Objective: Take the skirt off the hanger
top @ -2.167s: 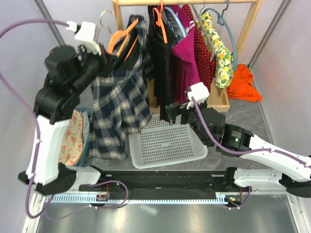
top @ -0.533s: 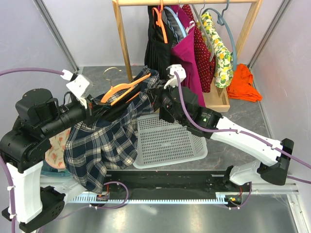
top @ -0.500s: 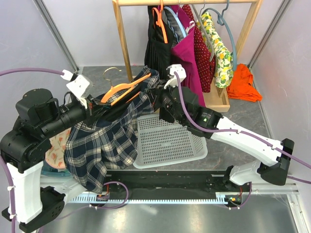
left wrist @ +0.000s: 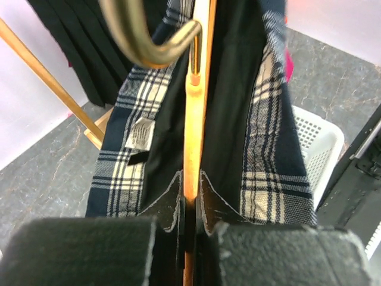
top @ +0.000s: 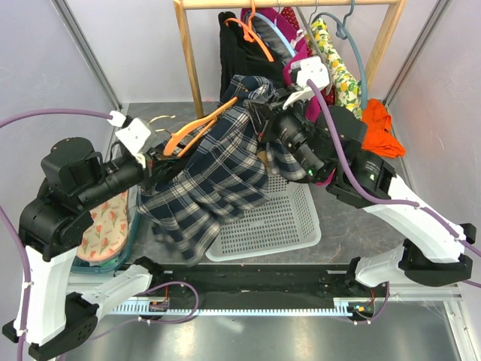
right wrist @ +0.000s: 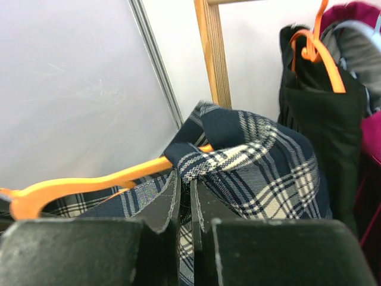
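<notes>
- Left hand (left wrist: 190, 186) clamped tight on the orange hanger (left wrist: 191, 143) — near its metal hook.
- Right hand (right wrist: 185, 182) pinched closed on the plaid skirt (right wrist: 256, 173) — at its waistband.

Rack (top: 192, 71) along the far edge of the counter (top: 338, 244), garments hung on it. In front of it, mid-counter, sits the basket (top: 289, 229). The skirt (top: 214, 177) is slung above the basket's left side, stretched between the arms. The left arm's fingers (left wrist: 169, 199) are on the hanger (top: 199, 126) at its left end, and the right arm's fingers (right wrist: 164, 199) are on the skirt near the hanger's far end, just before the rack. One loose cloth (top: 376, 124) lies at the far-right corner, another (top: 101, 226) by the left edge.
</notes>
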Available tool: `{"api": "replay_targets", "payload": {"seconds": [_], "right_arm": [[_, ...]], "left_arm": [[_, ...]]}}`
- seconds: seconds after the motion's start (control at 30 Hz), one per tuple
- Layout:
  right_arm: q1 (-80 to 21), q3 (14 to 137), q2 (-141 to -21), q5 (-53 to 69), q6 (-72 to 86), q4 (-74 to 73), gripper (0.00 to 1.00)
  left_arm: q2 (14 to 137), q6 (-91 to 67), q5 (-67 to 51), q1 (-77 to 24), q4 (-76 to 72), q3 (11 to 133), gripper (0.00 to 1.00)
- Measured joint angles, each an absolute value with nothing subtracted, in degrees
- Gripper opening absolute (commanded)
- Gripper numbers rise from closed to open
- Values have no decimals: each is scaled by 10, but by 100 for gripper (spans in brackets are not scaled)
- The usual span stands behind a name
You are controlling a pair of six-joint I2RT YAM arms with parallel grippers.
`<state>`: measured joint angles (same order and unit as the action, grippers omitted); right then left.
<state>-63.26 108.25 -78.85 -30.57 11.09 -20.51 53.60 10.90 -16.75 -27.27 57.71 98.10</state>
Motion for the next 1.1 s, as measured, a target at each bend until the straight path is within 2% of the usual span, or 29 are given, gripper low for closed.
{"api": "replay_targets", "payload": {"seconds": [0.43,0.6,0.77,0.87,1.1], "right_arm": [[-649,1044,-770,-322,73,-246,0],[-681,1202,-881,-321,64,-284,0],[-781,1344,-988,-376,11,-312,0],[-822,1333,-986,-405,-8,-312,0],[-829,1223,-914,-450,-15,-290,0]], "left_arm": [[547,150,-158,-275,587,937,2],[598,149,-182,-279,606,997,2],[652,148,-175,-311,613,1058,2],[674,148,-177,-324,617,1079,2],[698,146,-178,-335,616,1094,2]]}}
